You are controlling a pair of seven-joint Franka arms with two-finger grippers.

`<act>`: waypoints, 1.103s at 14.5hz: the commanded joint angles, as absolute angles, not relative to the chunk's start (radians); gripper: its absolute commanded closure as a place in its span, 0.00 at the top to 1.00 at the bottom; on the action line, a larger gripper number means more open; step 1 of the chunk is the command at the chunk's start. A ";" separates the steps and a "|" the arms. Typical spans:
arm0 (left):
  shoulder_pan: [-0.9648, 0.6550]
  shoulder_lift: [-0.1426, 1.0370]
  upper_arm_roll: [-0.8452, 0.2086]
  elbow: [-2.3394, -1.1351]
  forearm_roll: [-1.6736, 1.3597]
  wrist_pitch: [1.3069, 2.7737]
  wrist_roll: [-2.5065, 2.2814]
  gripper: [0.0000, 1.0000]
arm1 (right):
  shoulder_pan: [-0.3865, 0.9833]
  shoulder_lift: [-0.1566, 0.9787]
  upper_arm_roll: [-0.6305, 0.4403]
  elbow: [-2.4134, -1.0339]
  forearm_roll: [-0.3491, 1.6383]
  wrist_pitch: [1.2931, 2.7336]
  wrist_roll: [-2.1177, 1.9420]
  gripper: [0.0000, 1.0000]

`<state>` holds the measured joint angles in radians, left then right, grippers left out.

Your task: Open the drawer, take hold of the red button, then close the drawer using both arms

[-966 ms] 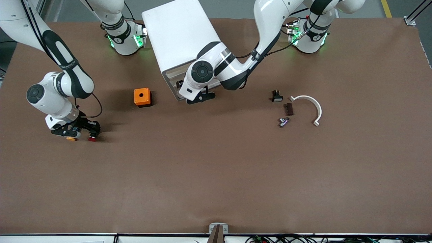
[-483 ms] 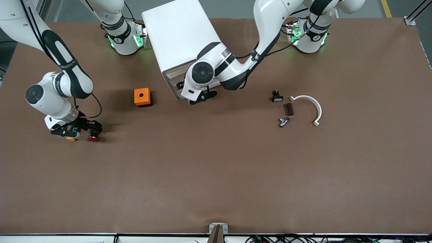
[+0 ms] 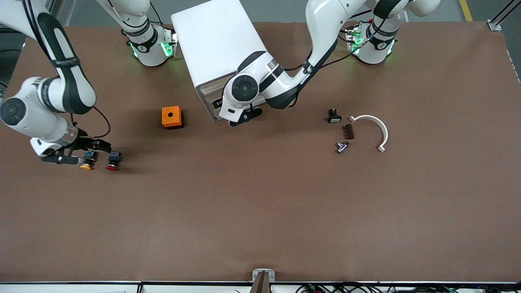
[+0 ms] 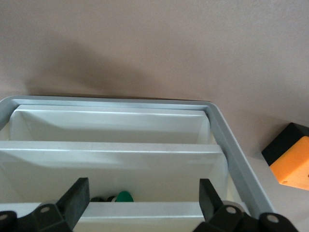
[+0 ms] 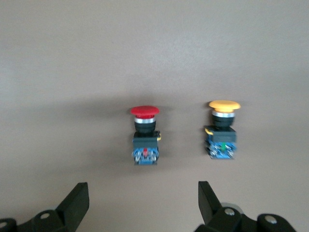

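Note:
The red-capped button (image 3: pixel 112 161) lies on the table beside the orange-capped button (image 3: pixel 86 164). My right gripper (image 3: pixel 77 154) is open and empty well above them. In the right wrist view the red button (image 5: pixel 145 136) and the orange-capped one (image 5: pixel 222 128) lie ahead of the open right gripper (image 5: pixel 143 203), apart from it. My left gripper (image 3: pixel 243 116) is open at the front of the white cabinet (image 3: pixel 217 44). In the left wrist view it (image 4: pixel 143 200) straddles a drawer (image 4: pixel 145 209) front edge.
An orange box with a hole (image 3: pixel 171 116) stands near the cabinet and also shows in the left wrist view (image 4: pixel 292 164). Something green (image 4: pixel 124 196) lies in a drawer. A white curved piece (image 3: pixel 376 127) and small dark parts (image 3: pixel 347 131) lie toward the left arm's end.
My right gripper has risen from the two buttons; the red button stays on the table. My left gripper has barely moved.

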<state>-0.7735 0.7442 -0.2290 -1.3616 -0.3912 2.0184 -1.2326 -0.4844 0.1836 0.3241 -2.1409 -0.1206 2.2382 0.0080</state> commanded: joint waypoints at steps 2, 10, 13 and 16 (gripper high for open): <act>-0.724 0.730 -0.219 -1.348 -0.371 2.019 -1.221 1.00 | -0.437 0.098 0.328 -1.930 -0.097 1.882 0.006 1.00; -0.577 0.609 -0.218 -1.358 -0.308 1.968 -1.062 1.00 | -0.411 -0.006 0.330 -1.747 -0.028 1.621 -0.011 1.00; -0.517 0.546 -0.219 -1.368 -0.308 1.883 -0.994 1.00 | -0.403 0.001 0.324 -1.715 -0.037 1.600 -0.020 1.00; -0.456 0.442 -0.219 -1.455 -0.308 1.848 -0.890 1.00 | -0.408 0.005 0.322 -1.706 -0.002 1.592 -0.040 1.00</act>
<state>-0.4927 0.5402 -0.2150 -1.3527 -0.3228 1.8562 -0.9520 -0.4063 -0.0016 0.3265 -1.7321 -0.0362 1.6166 -0.0206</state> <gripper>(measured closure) 0.000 0.000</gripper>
